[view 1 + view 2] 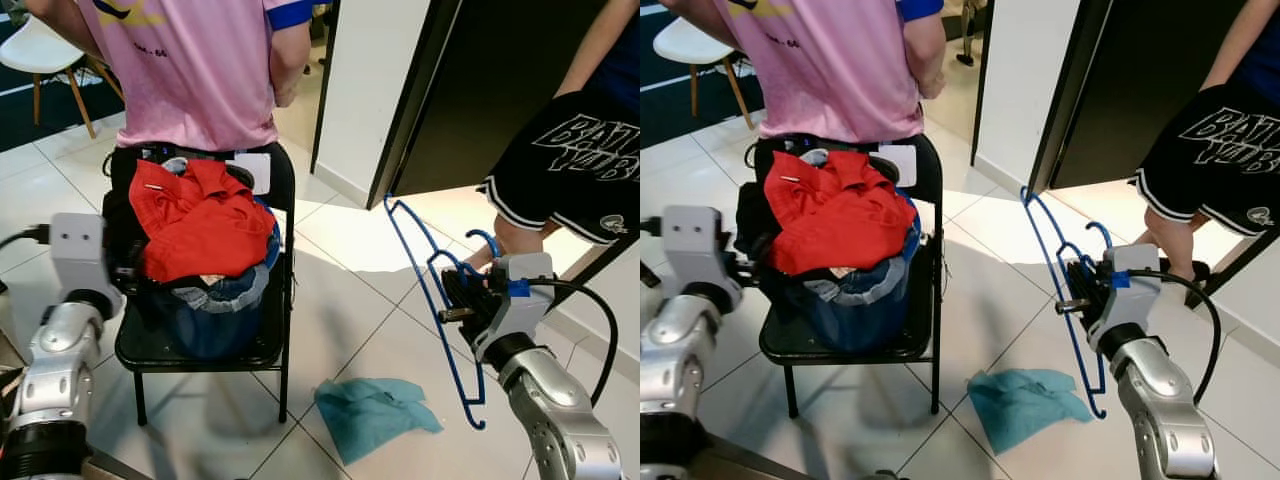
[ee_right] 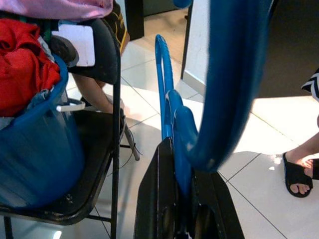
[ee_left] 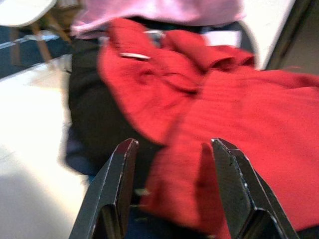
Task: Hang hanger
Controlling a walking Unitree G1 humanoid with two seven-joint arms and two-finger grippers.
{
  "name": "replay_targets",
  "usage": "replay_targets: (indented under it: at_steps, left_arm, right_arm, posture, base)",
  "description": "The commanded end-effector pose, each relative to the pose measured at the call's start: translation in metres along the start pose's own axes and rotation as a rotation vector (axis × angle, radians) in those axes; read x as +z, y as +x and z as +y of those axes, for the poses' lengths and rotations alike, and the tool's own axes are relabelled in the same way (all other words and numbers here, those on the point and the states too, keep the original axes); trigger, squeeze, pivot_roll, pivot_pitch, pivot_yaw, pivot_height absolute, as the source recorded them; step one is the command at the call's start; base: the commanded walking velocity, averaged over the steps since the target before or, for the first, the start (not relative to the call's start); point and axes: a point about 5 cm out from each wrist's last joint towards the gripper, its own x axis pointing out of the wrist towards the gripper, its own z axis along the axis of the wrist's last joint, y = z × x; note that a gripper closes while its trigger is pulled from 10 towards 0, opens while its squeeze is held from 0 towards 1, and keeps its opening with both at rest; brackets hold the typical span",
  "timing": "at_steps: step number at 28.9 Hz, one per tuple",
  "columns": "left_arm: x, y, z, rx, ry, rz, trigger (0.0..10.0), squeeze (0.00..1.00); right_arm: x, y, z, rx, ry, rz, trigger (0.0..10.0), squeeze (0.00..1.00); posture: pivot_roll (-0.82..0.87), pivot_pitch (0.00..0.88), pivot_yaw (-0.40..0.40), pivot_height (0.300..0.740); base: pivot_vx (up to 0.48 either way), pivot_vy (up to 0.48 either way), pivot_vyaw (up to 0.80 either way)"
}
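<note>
Your right tool (image 1: 458, 292) is pinched tight on the blue hanger (image 1: 428, 290), which stands on end, hook toward the doorway; left tool (image 3: 172, 191) is spread by the red cloth (image 3: 234, 124).

I count one blue hanger (image 1: 432, 300), one black chair (image 1: 270, 340), one blue basket (image 1: 215, 320), one teal cloth (image 1: 375, 415), and two people (image 1: 200, 70).

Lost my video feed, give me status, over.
Right gripper shut on blue hanger, held upright. Left gripper open, at red cloth in bucket. Two people close; teal cloth on floor.
</note>
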Motion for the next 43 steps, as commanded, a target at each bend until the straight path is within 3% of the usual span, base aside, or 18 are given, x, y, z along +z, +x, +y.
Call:
replay_targets:
  at_steps: [1,13,18,28,31,38,39,41,42,43]
  left_arm:
    - [-0.006,0.0,-0.005,-0.029,-0.021,0.002,10.0,0.0]
    - [-0.017,-0.001,-0.012,-0.067,-0.056,0.002,10.0,0.0]
    - [-0.019,-0.004,0.005,0.027,-0.031,-0.016,10.0,0.0]
    - [-0.015,-0.004,0.019,0.087,-0.047,-0.047,10.0,0.0]
    - [-0.017,-0.004,0.019,0.079,-0.064,-0.045,10.0,0.0]
    - [-0.03,-0.003,-0.001,-0.022,-0.129,0.001,10.0,0.0]
    - [-0.034,-0.003,-0.007,-0.058,-0.145,0.017,9.0,0.0]
    - [-0.034,-0.003,-0.007,-0.058,-0.145,0.017,9.0,0.0]
    - [-0.038,-0.004,-0.013,-0.095,-0.156,0.029,6.8,0.0]
    - [-0.039,-0.004,-0.017,-0.124,-0.167,0.036,3.6,0.0]
  right_arm:
    - [0.0,-0.004,-0.005,-0.015,-0.009,0.008,10.0,0.0]
    - [0.001,-0.005,-0.006,-0.011,-0.012,0.012,10.0,0.0]
    - [0.001,-0.005,-0.006,-0.01,-0.014,0.014,10.0,0.0]
    - [0.001,-0.005,-0.006,-0.009,-0.015,0.015,10.0,0.0]
    - [0.001,-0.005,-0.006,-0.008,-0.016,0.016,10.0,0.0]
    - [0.001,-0.006,-0.007,-0.007,-0.021,0.016,10.0,0.0]
    - [0.001,-0.006,-0.007,-0.008,-0.022,0.016,10.0,0.0]
    - [0.001,-0.006,-0.007,-0.008,-0.022,0.016,10.0,0.0]
    - [0.001,-0.006,-0.007,-0.009,-0.023,0.016,10.0,0.0]
    - [0.001,-0.006,-0.007,-0.009,-0.024,0.016,10.0,0.0]
  posture:
    - [-0.02,0.15,-0.102,0.74]
    - [-0.02,0.158,-0.108,0.74]
    - [-0.03,0.156,-0.107,0.74]
    - [-0.03,0.152,-0.109,0.74]
    - [-0.03,0.148,-0.11,0.74]
    - [-0.03,0.146,-0.109,0.74]
    - [-0.03,0.146,-0.109,0.74]
    - [-0.03,0.146,-0.109,0.74]
    - [-0.04,0.147,-0.109,0.74]
    - [-0.04,0.147,-0.109,0.74]
  base:
    - [0.0,0.0,0.0]
    - [0.0,0.0,0.0]
    - [0.0,0.0,0.0]
    - [0.0,0.0,0.0]
    - [0.0,0.0,0.0]
    - [0.0,0.0,0.0]
    - [0.0,0.0,0.0]
    - [0.0,0.0,0.0]
    - [0.0,0.0,0.0]
    - [0.0,0.0,0.0]
